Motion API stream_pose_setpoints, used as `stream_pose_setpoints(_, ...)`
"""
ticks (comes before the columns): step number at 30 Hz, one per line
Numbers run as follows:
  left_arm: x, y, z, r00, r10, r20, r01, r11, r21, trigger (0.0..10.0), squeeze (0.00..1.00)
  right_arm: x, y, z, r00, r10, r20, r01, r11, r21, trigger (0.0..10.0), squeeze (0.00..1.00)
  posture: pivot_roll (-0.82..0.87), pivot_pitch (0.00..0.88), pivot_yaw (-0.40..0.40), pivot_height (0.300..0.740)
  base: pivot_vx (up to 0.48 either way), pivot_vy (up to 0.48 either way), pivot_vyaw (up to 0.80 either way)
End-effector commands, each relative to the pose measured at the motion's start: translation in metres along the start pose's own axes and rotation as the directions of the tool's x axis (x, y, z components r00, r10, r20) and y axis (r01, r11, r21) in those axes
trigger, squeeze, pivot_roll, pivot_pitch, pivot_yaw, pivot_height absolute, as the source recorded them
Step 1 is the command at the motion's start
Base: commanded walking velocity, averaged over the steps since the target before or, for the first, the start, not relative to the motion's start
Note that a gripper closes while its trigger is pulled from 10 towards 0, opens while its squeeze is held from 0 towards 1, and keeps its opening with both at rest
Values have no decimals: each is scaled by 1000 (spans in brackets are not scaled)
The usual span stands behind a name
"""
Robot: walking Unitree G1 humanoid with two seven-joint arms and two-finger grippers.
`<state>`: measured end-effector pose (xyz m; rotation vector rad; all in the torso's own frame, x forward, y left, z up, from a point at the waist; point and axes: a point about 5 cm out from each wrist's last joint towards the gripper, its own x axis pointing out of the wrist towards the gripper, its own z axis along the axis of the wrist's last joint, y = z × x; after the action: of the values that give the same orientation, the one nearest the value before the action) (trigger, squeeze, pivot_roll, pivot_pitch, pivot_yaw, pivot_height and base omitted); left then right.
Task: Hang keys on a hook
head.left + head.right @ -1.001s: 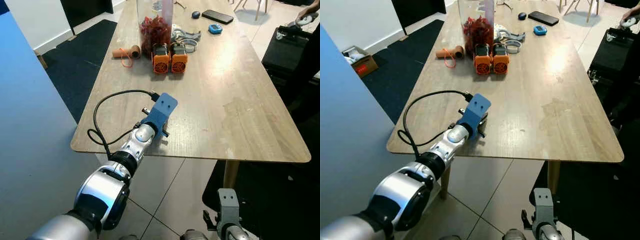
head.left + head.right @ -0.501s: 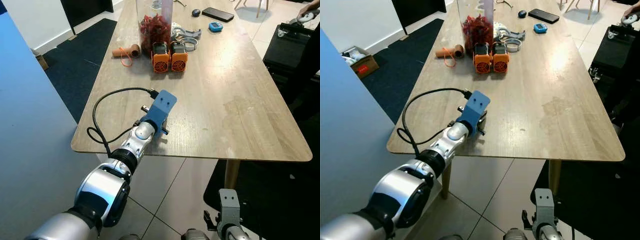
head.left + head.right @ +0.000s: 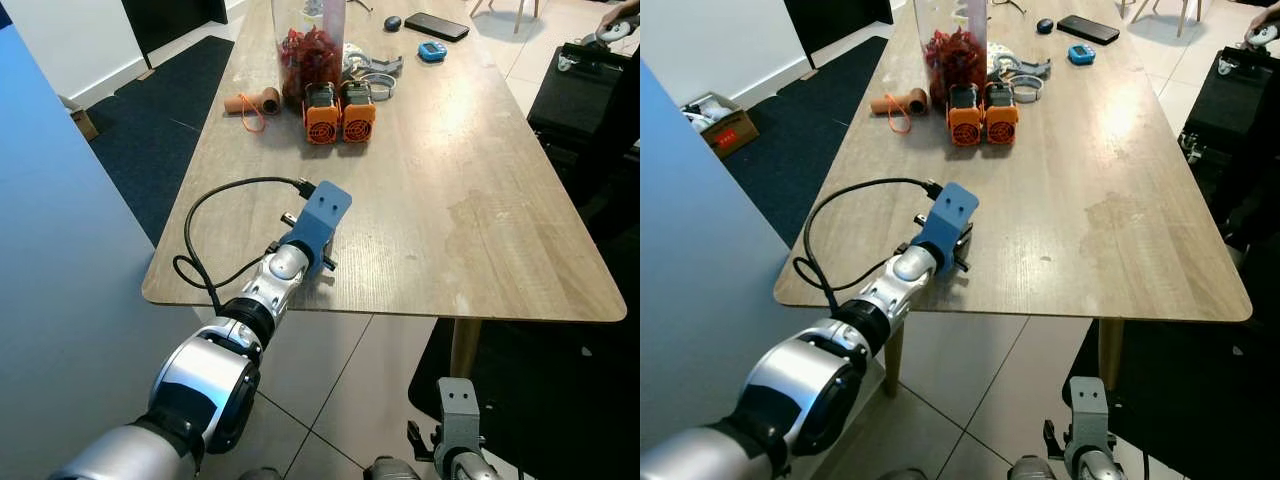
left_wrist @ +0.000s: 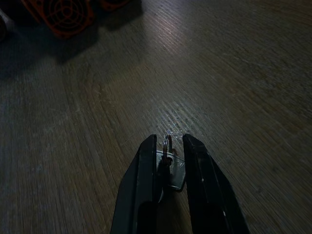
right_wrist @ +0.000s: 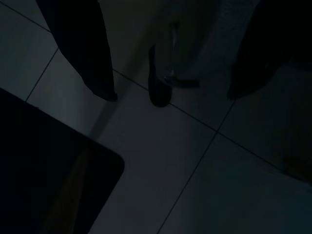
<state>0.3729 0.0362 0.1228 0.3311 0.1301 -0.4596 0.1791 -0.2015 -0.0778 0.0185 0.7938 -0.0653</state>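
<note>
The left gripper point(image 4: 168, 146) is low over the wooden table point(image 3: 480, 180), near its front edge, and its two black fingers point(image 4: 141, 185) are closed on the keys point(image 4: 171, 170), with the key ring standing up between the tips. Two orange blocks point(image 3: 340, 115) stand further back on the table. The right gripper point(image 5: 165, 95) hangs over the dark tiled floor point(image 5: 195, 170), fingers wide apart and holding nothing.

L tool point(image 4: 168, 142) pinched, R arm idle
</note>
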Motion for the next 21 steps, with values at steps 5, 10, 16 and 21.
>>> stream_pose_setpoints(5, 0, -3, -5, 999, -22, -29, 22, 1000, -15, 0, 0, -2, 1, -6, 1000, -7, -7, 7, 1000, 18, 10000, 0, 8, 141, 63, 740, 0, 0, 0)
stream_pose_setpoints(10, 0, -3, -5, 999, -26, -30, 25, 999, -20, 0, 0, -2, 0, -5, 1000, -6, -6, 6, 1000, 17, 10000, 0, 9, 138, 62, 740, 0, 0, 0)
stream_pose_setpoints(16, 0, -1, -3, 999, -30, -22, 29, 999, -31, 0, 0, -1, 0, -4, 1000, -7, -5, 7, 1000, 16, 10000, 0, 9, 135, 62, 740, 0, 0, 0)
stream_pose_setpoints(21, 2, 13, 13, 999, -34, 39, 38, 992, -122, 0, 0, -1, -1, -3, 1000, -13, -3, 13, 1000, 18, 10000, 0, 8, 129, 59, 740, 0, 0, 0)
